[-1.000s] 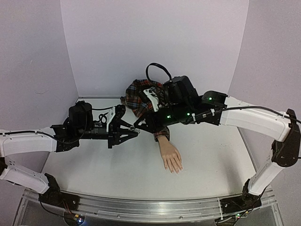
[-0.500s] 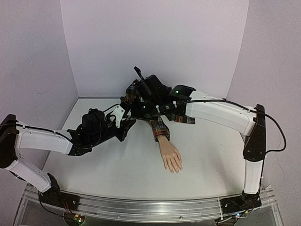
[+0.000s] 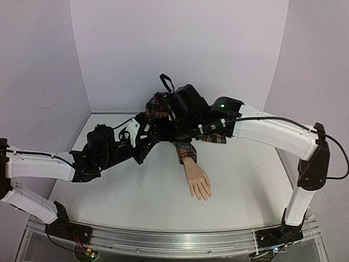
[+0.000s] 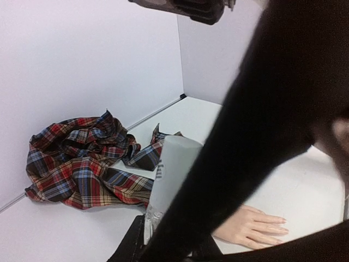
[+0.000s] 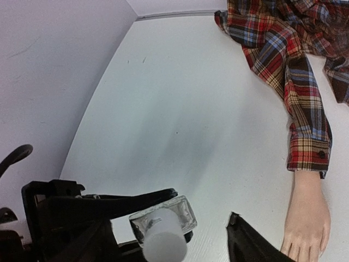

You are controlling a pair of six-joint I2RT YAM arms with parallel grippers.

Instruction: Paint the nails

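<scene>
Nails (image 3: 203,196) well apart from left gripper (image 3: 148,137)

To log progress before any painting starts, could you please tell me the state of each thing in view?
glass bottle: gripped, white cap on.
left hand: shut on the glass bottle.
right hand: open, fingers clear of the cap.
mannequin hand: lying flat, palm down.
nails: no polish visible.
plaid shirt: crumpled, one sleeve stretched out.
</scene>
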